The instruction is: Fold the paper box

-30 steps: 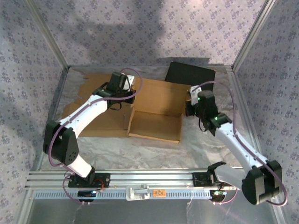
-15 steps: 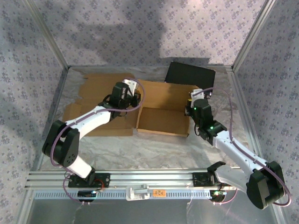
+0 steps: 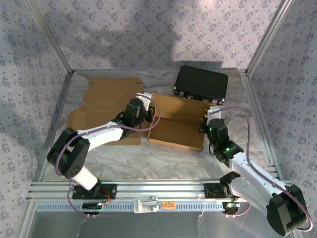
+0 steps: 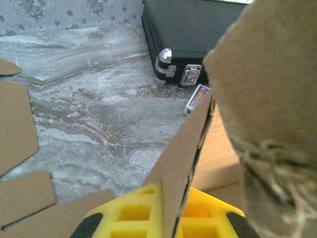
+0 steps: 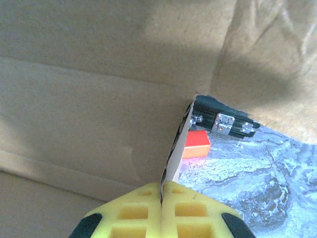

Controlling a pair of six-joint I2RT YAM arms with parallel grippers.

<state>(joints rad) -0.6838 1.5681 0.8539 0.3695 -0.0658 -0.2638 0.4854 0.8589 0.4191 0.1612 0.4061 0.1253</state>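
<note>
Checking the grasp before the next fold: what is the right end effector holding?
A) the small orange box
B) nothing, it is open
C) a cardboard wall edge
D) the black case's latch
C: in the right wrist view, the right end effector is closed on a thin wall edge of the paper box.

Left arm: up off its base, elbow kicked out left, forearm sweeping right to the wrist.
Left gripper [image 3: 150, 115]: clamped, yellow pads [image 4: 136, 215] one on each side of a wall of the paper box [image 3: 178, 130].
Right arm: long forearm slanting up and left, wrist tipped over at the top.
Right gripper [image 3: 207, 120]: pads [image 5: 133, 213] pressed tight, a thin box edge nipped between them.
Spacing: Left gripper sits off to the Right gripper's left, well apart.
</note>
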